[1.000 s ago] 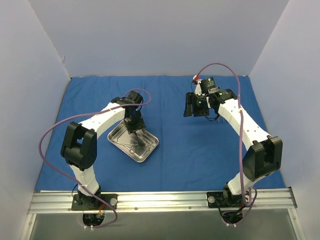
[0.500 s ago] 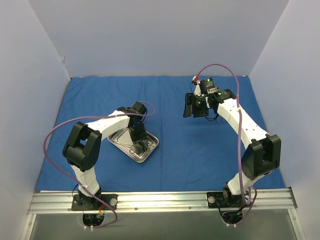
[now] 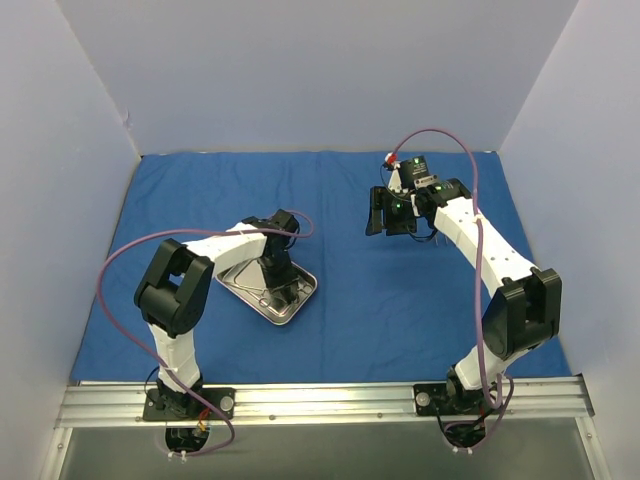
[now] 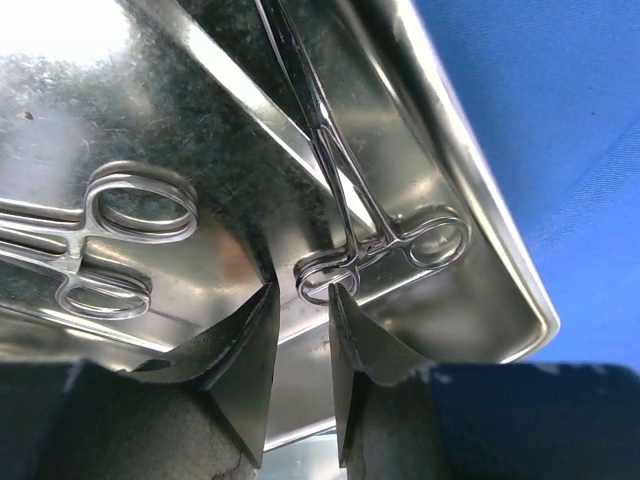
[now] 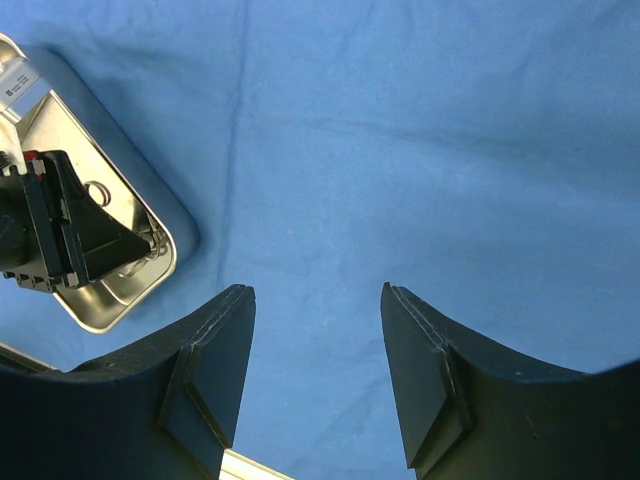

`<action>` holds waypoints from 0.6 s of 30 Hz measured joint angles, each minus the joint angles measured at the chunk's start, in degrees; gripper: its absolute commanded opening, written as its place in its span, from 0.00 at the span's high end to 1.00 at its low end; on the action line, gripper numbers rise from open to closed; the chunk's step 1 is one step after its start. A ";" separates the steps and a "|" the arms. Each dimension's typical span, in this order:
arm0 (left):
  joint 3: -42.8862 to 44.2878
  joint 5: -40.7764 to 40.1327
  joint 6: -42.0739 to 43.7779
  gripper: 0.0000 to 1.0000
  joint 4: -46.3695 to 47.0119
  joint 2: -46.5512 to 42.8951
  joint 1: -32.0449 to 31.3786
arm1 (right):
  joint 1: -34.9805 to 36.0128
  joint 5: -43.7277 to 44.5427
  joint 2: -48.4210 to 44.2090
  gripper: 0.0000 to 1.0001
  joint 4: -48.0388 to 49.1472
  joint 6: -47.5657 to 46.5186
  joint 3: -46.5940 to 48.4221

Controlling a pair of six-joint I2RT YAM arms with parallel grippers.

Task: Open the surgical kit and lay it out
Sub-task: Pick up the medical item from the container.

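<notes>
1. Cloth [image 3: 400, 300]: blue, spread flat over the tabletop and under the tray. It shows a few shallow creases in the right wrist view [image 5: 400, 120] and lies outside the tray rim in the left wrist view [image 4: 560, 120].

2. Tray [image 3: 305, 298]: shiny steel with rounded corners, resting on the cloth and set at an angle to the cloth's edges. Its rim and side wall [image 4: 470, 200] are bright and reflective. One corner also shows in the right wrist view [image 5: 170, 250].

3. Instruments: both lie inside the tray.
- Forceps [image 4: 330, 150]: thin, with ring handles, lying flat on the tray floor along the side wall. The rings are near a tray corner.
- Second pair [image 4: 70, 262]: also ring-handled, lying on the tray floor on the side of the forceps away from that wall, apart from them.

4. Left pincer [image 3: 275, 275]: lowered into the tray, tips at or just above the floor [image 4: 300, 300].
- The jaws stand a narrow gap apart.
- One ring of the forceps sits at the tips. One finger [image 4: 355, 340] meets the ring's edge in this view, while the other finger [image 4: 245, 340] stands clear of it.
- No firm pinch is visible.

5. Right pincer [image 3: 385, 212]: well apart from the tray, off its right side and farther back, raised above bare cloth.
- The jaws are spread wide [image 5: 315, 290].
- Nothing is between them.
</notes>
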 measured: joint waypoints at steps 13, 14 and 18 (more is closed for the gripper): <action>7.45 -1.73 0.48 0.91 -7.96 6.25 -1.27 | 0.00 -0.02 0.00 0.46 0.63 -0.02 -0.39; 7.98 -1.79 0.52 0.92 -8.55 6.60 -1.29 | 0.00 -0.02 0.00 0.46 0.66 -0.02 -0.39; 8.11 -2.58 1.01 0.98 -9.18 6.45 -1.36 | 0.00 0.00 0.00 0.46 0.66 -0.04 -0.39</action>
